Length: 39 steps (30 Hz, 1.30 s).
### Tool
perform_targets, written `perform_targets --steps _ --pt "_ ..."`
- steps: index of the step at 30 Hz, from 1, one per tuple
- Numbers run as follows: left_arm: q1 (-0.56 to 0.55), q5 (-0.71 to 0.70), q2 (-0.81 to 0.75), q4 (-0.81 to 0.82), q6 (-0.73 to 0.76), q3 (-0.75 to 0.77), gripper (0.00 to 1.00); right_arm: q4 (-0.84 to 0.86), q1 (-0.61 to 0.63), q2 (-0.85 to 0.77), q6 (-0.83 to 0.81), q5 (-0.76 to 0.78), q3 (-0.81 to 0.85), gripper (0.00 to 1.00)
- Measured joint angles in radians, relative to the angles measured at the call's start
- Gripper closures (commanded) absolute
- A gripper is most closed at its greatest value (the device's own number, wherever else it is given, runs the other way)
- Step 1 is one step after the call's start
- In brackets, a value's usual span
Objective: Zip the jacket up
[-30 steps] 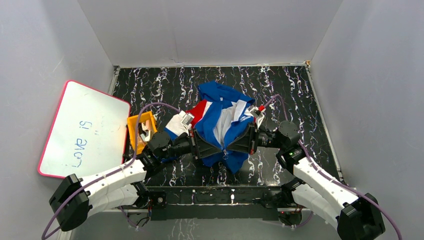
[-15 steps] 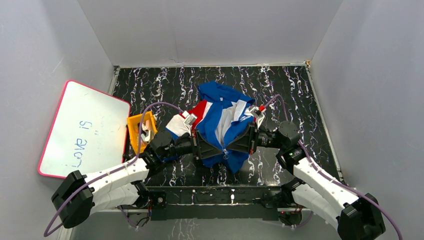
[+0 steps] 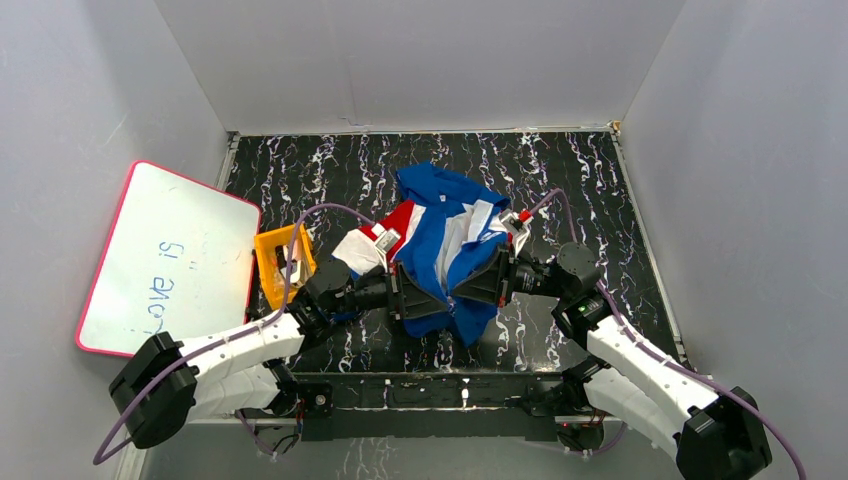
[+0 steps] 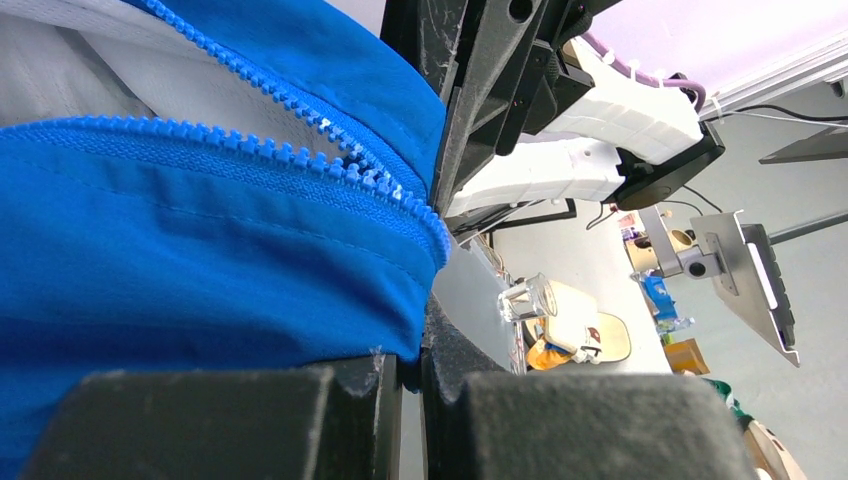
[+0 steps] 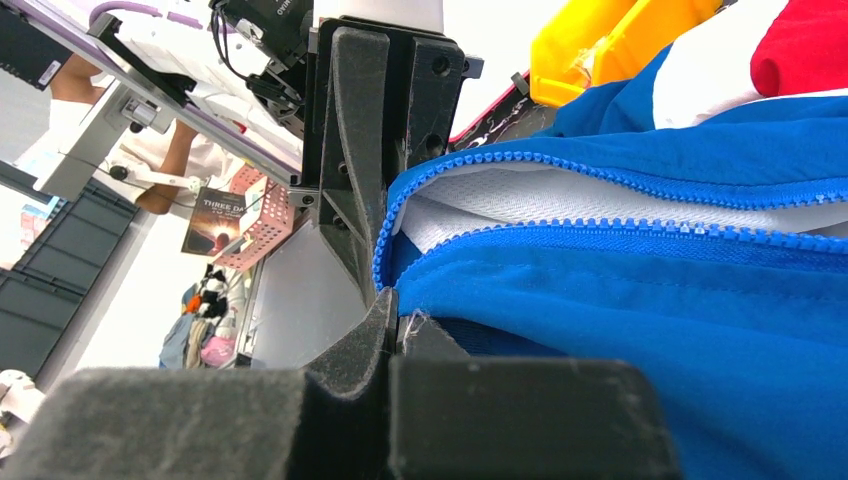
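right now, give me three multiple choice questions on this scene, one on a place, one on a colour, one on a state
1. Where is the yellow bin relative to the jacket?
A. to its left
B. to its right
C. on top of it

2. What colour are the zipper teeth?
A. white
B. red
C. blue

3. What are the grippers doing?
A. both open above the jacket
B. both shut on the jacket
C. only the left one holds it

Answers:
1 A, the top view shows the bin left of the jacket, apart from it.
2 C, both wrist views show blue teeth.
3 B, the left gripper and right gripper each pinch blue fabric by the zipper's end.
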Motion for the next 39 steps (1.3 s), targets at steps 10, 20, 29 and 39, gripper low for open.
perform_targets --steps 10,20,29,39 --pt "0.000 0.004 0.044 0.000 -0.011 0.011 1.00 0.021 0.011 -0.031 0.019 0.058 -0.035 1.00" --pt "0.001 -0.017 0.057 -0.050 -0.020 0.032 1.00 0.047 0.014 -0.061 0.039 0.103 -0.071 1.00" --pt "0.001 -0.025 0.119 -0.071 -0.046 0.075 1.00 0.055 0.015 -0.118 0.082 0.166 -0.107 1.00" --pt "0.002 -0.023 0.174 -0.073 -0.096 0.112 1.00 0.044 0.018 -0.186 0.104 0.248 -0.145 1.00"
